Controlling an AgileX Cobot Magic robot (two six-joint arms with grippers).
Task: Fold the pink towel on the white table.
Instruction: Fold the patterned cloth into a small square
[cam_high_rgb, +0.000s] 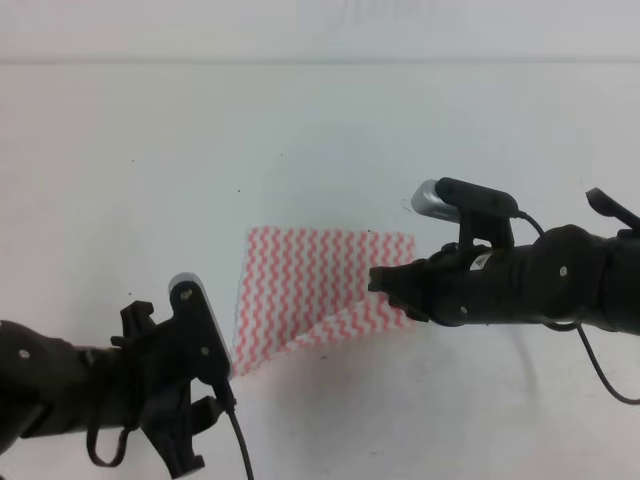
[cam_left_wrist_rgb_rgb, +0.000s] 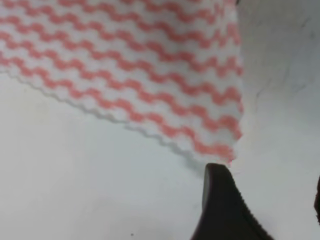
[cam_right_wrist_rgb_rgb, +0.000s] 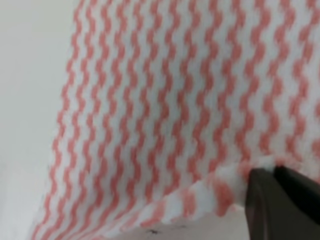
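Already the fold was under way when I looked down at the pink towel (cam_high_rgb: 320, 285), which lay near the middle of the white table (cam_high_rgb: 150, 130) between my two arms. My right gripper (cam_high_rgb: 382, 280) had its fingers pressed together on the towel's near edge, toward its right end; the right wrist view showed the dark fingertip (cam_right_wrist_rgb_rgb: 270, 192) pinching the hem, with the cloth puckered there and lifted slightly off the surface. In the high view the lower right part of the cloth looked doubled over, its stripes running at an angle to the rest, so I judged that the near edge was being carried over toward the far one, its right end first.

My left gripper (cam_high_rgb: 228, 375) sat at the towel's lower left corner. Its wrist view showed one dark finger (cam_left_wrist_rgb_rgb: 220, 200) just below the corner's tip, and that corner seemed raised a little from the table. Whether my left fingers were clamped on it or merely beside it I could not tell, since only one finger showed clearly and the other was a sliver at the frame's edge.

The step in hand, as I judged it, was the first fold, roughly half drawn. The next move called for my right hand to keep its pinch and hold still while my left gripper worked to take the lower left corner, so the near edge could be folded to the far one. Edges needed matching before any release.
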